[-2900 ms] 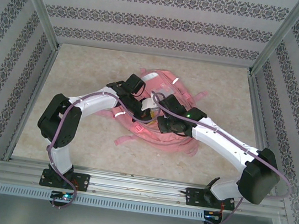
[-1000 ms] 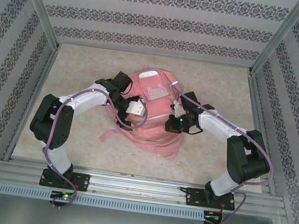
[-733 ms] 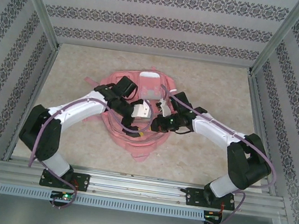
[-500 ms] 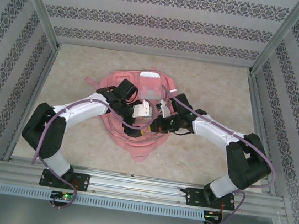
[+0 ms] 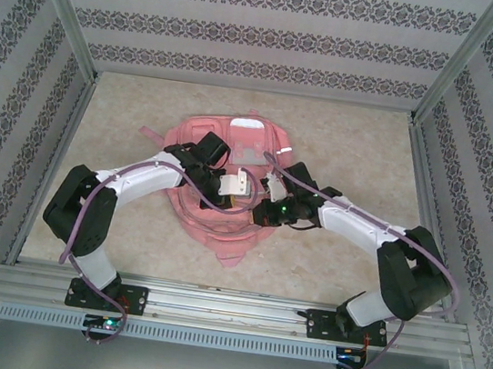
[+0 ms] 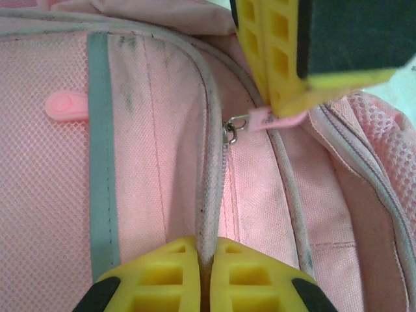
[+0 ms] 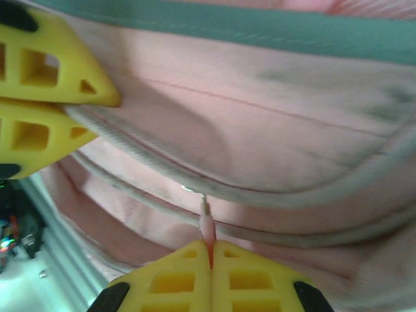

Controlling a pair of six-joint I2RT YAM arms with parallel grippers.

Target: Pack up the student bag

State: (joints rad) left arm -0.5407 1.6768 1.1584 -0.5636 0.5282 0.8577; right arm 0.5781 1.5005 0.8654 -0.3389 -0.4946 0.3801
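From the left of the top view, the left arm [image 5: 127,182] bends in over the table [image 5: 127,122] toward the middle; there the student bag [image 5: 211,227] lies flat on the tabletop, between the two arms and under both wrists, its pink fabric spreading from the far centre toward the near edge.

In the left wrist view a silver strip [image 6: 101,143] runs up the mesh panel on the left, with a small pink tab [image 6: 64,105] touching its left side. To the right of the strip a piped seam [image 6: 211,169] curves down the bag, and the left gripper [image 6: 208,252] is pressed together on it; the piping disappears between the two yellow tips with no gap showing. Just right of that seam sits the metal zip slider [image 6: 231,130]; the pink zip pull [image 6: 276,120] stretches from it to the right, up under the other arm's yellow fingers [image 6: 270,52].

The right wrist view gives the same hold from the other side: the right gripper [image 7: 211,250] is clamped tight on the zip pull, which rises from between its tips to the slider at the zip line; the left gripper's fingers sit at the left edge of that view, pinching the seam.

On the right of the top view the right arm [image 5: 360,228] reaches in from its base to the bag's right half.
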